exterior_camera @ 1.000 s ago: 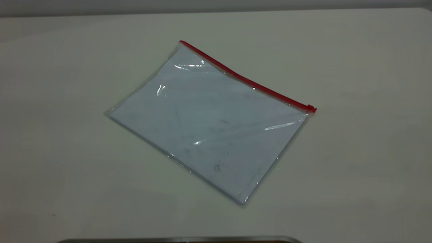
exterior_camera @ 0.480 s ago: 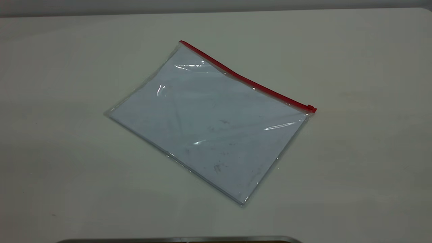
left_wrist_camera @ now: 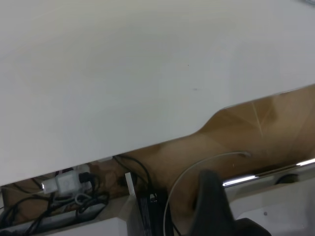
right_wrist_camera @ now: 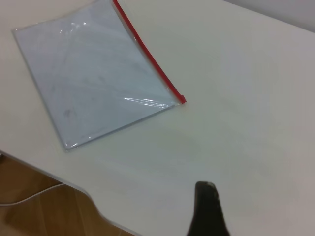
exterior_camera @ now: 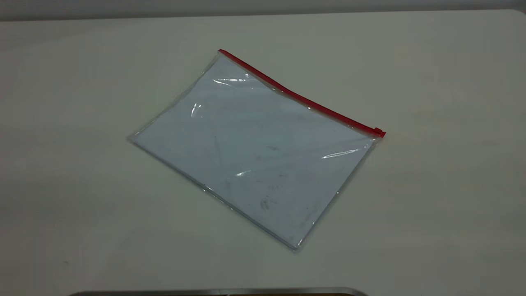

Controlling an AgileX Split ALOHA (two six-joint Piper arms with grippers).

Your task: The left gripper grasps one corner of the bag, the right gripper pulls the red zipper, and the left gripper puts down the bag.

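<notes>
Bag (exterior_camera: 254, 152) lies flat on the pale surface (exterior_camera: 431, 197), turned at an angle, nothing touching it. Pale bluish sheet inside, grey smudges showing through the clear plastic, a few glare streaks across the film.

Red zipper (exterior_camera: 300, 98) runs the full far long edge. Slider tab (exterior_camera: 379, 132) sits at the right-hand end of the strip. The corner (exterior_camera: 220, 52) at the opposite red end is flat on the surface.

My left hand (left_wrist_camera: 214, 204): only one dark finger shows in the left wrist view, out past the edge of the surface, above cables (left_wrist_camera: 74, 196) and a power strip (left_wrist_camera: 66, 183) below. Well apart from the bag, which shows only a bit of its edge at the top right corner of that view. Cannot tell whether it is spread or pressed together.

My right hand (right_wrist_camera: 206, 209): a single dark finger visible in the right wrist view, over bare surface, well apart from the bag and its slider end. Spread or pressed together: cannot tell.
</notes>
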